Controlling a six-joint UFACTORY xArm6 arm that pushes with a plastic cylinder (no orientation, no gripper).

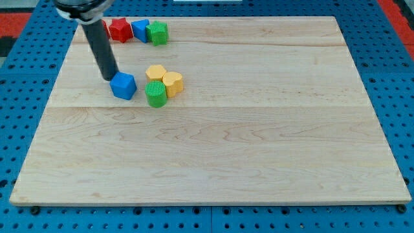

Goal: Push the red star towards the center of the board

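rod (97,42) top: cut off | red block (104,28): mostly hidden behind rod

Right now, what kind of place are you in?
Probably a robot lab bench: a wooden board lies on blue pegboard, and my tip sits just left of a blue cube.

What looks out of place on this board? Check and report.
Nothing is damaged or tipped. One oddity: my tip sits against the blue cube at centre-left, not the red star, which lies untouched in the row at the view's top-left with a blue block and a green block.
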